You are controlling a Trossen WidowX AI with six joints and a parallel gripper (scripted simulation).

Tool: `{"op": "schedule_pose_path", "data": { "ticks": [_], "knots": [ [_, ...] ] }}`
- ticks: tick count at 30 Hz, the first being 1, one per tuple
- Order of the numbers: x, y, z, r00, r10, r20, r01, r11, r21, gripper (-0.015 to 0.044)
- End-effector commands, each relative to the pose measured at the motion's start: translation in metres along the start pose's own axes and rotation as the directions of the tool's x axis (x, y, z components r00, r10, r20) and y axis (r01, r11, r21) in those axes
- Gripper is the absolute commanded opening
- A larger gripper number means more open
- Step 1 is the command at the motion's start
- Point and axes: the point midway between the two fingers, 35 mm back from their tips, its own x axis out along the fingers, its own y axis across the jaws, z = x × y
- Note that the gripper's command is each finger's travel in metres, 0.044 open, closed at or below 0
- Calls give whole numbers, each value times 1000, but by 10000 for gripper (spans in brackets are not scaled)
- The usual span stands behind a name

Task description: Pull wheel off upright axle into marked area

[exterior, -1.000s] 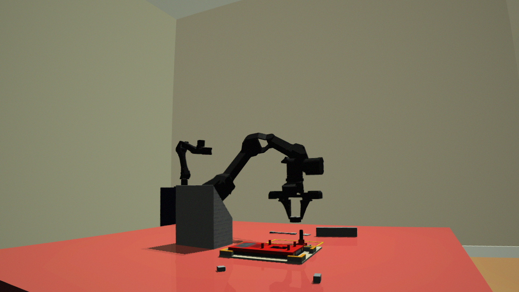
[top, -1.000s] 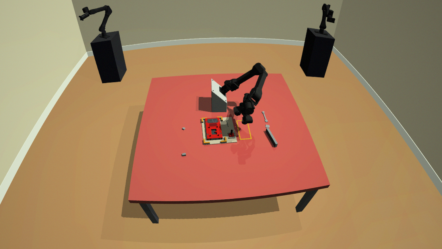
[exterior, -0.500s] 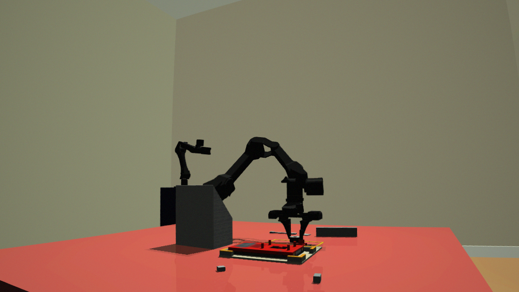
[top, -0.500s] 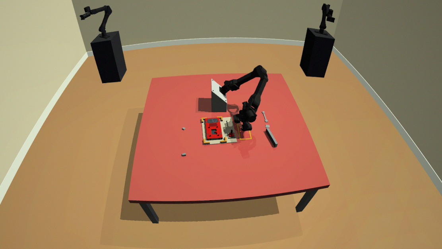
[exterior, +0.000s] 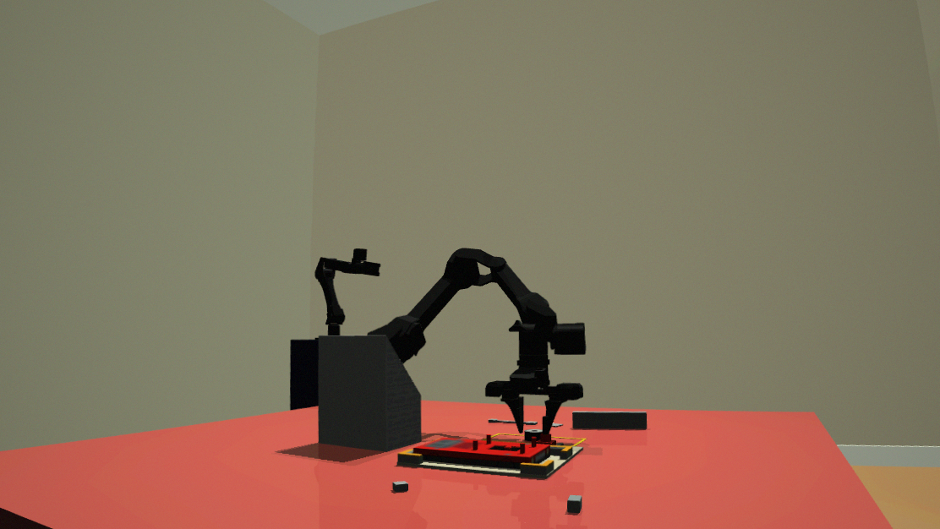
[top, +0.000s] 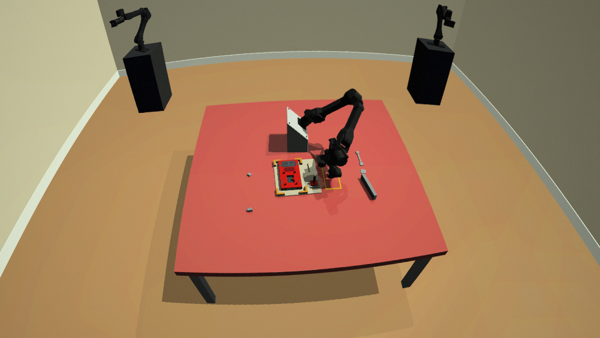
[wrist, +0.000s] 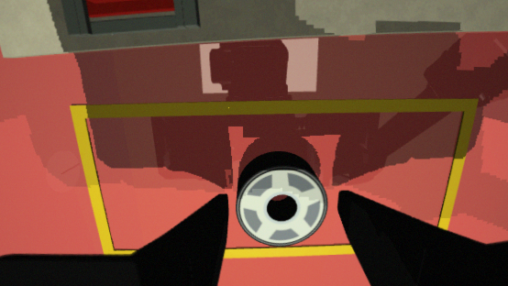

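The wheel (exterior: 532, 434) (wrist: 248, 202), black with a pale five-spoked face, stands face up on the table inside the yellow outline of the marked area (top: 333, 188) (wrist: 183, 109), near its lower line in the wrist view. My gripper (exterior: 533, 431) (wrist: 283, 201) is open around it, with a visible gap between the wheel and each fingertip. The black upright axle (top: 314, 179) is bare on its red base, beside the marked area. In the top view the arm hides the wheel and the fingertips.
The pale board (top: 308, 161) (wrist: 27, 27) with its red plate (top: 284, 168) (exterior: 453, 451) adjoins the marked area. A long grey bar (top: 368, 187) (exterior: 609, 420) and a thin grey part (top: 359, 158) lie on the area's other side. Two small grey blocks (top: 249, 174) (exterior: 574, 504) lie beyond the board.
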Motion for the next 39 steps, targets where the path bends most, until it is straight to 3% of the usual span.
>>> {"op": "schedule_pose_path", "data": {
  "ticks": [1,6,10,16,21,39],
  "knots": [
    [-17,3,0,1000,7,2,-7,1000,-5,300],
    [-57,1,0,1000,6,5,-6,1000,5,300],
    [-58,1,-1,1000,6,5,-6,1000,5,300],
    [-85,-43,29,1000,4,20,-4,1000,14,440],
    [-103,-81,40,1000,2,9,-2,1000,9,440],
    [-103,-81,40,1000,2,9,-2,1000,9,440]
  ]
}}
